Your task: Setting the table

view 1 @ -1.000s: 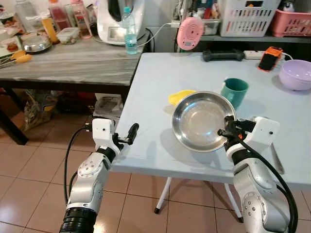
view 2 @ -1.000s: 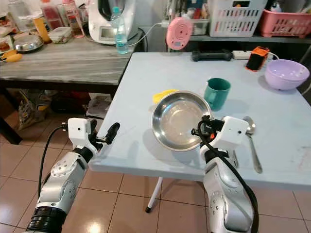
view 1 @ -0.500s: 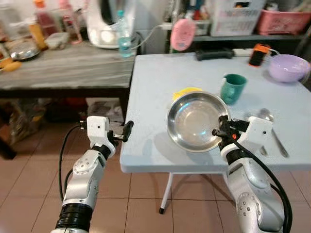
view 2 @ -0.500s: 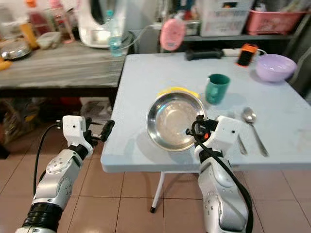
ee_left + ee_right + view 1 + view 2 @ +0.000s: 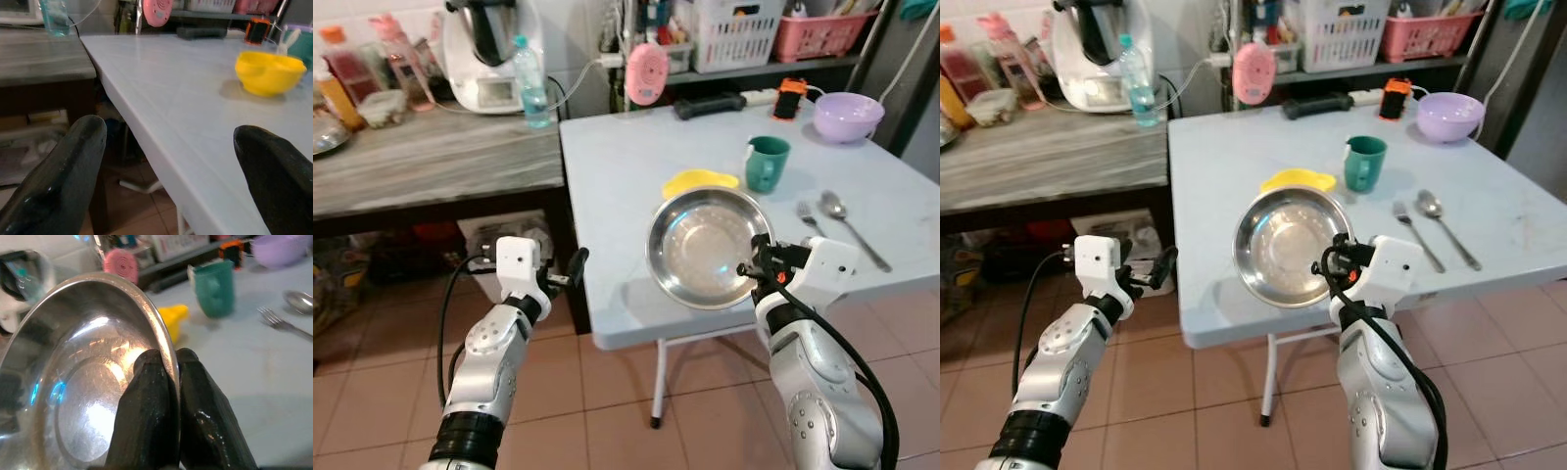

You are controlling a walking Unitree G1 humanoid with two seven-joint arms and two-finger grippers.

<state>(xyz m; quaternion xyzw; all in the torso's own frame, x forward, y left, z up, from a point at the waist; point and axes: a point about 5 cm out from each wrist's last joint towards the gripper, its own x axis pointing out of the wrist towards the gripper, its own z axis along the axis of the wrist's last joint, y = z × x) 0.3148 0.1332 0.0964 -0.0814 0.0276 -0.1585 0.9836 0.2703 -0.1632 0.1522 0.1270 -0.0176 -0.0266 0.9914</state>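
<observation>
A round steel plate [image 5: 703, 247] is tilted up over the near part of the pale blue table [image 5: 617, 166]. My right gripper [image 5: 751, 269] is shut on its right rim, one finger inside and one outside [image 5: 195, 396]. Behind the plate sit a small yellow bowl [image 5: 701, 181] and a green cup [image 5: 766, 163]. A fork [image 5: 809, 216] and a spoon [image 5: 847, 219] lie side by side to the right. My left gripper [image 5: 574, 266] hangs open at the table's left edge, holding nothing, with its fingers [image 5: 63, 171] spread wide.
A purple bowl [image 5: 848, 116], an orange-black device [image 5: 790, 98] and a pink round gadget [image 5: 647, 73] stand at the table's far side. A grey counter [image 5: 421, 157] with a water bottle [image 5: 533, 95] and an appliance adjoins on the left. Tiled floor lies below.
The camera has pulled back and swung, so more of the table and the fork now show. The plate stays gripped and tilted in my right gripper; the left gripper stays open.
</observation>
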